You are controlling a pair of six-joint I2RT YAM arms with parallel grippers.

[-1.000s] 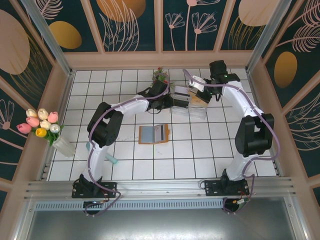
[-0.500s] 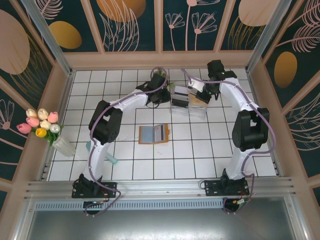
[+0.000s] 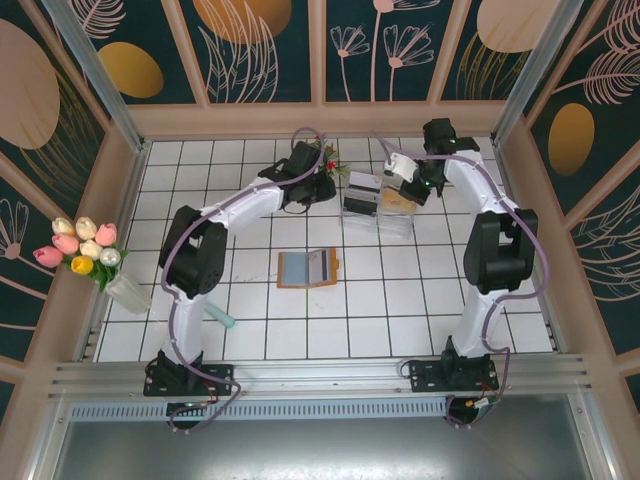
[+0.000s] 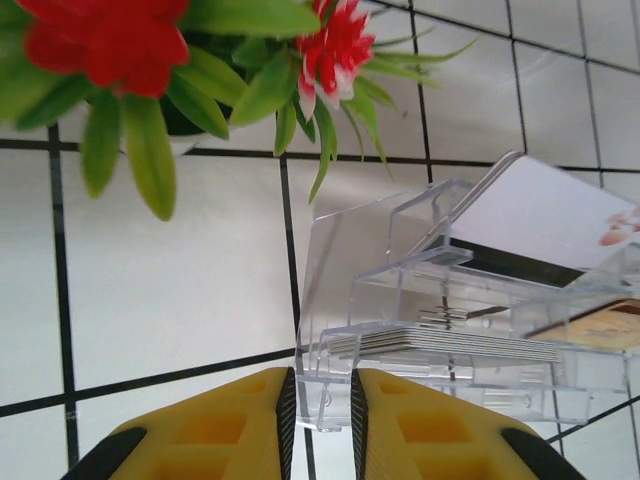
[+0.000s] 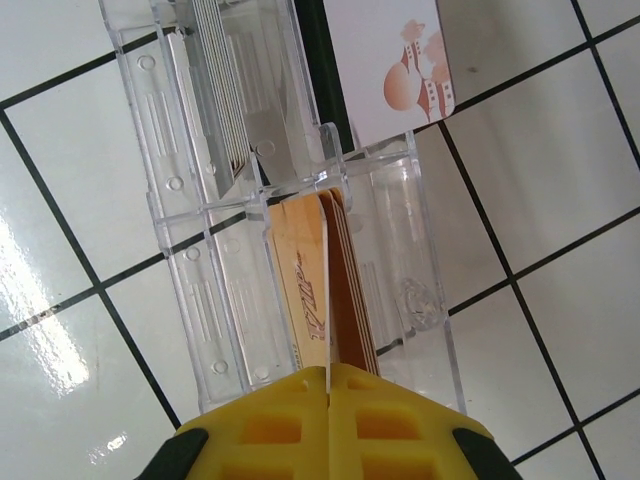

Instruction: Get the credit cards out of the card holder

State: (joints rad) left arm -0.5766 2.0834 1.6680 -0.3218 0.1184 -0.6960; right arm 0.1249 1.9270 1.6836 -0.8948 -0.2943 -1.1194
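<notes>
Tabletop [image 3: 400, 300] of glossy white tiles with dark grout lines, boxed in by a wooden-framed enclosure. Its wall panels [image 3: 260, 50] are dark teal, printed with pale leaves and gold ovals. A metal rail [image 3: 320, 375] runs along the near edge, where both arm bases are bolted.

A vase of tulips [image 3: 85, 250] stands by the left wall. A small plant [image 3: 322, 158] with red flowers stands at the far middle. The card holder [image 3: 307, 286] lies open and flat near the centre of the tabletop, well apart from both arms. A pale grey card with a dark stripe sits in its right side.

A clear plastic tray [image 3: 395, 228] sits just right of the plant, its compartments holding cards on edge. The left gripper [image 4: 322, 385] is at the tray's left side, near the plant. Its jaws are a narrow slit apart, with nothing seen held between them. The right gripper [image 5: 328, 375] is over the tray, its jaws pressed together on the edge of an orange card [image 5: 327, 280]. That card stands in a compartment among others like it.

A white card [image 4: 540, 215] with a dark stripe leans in the tray, cut off by the frame edge in both wrist views. How many cards the holder contains cannot be made out from above. A small teal object [image 3: 222, 318] beside the left arm is too small to identify.
</notes>
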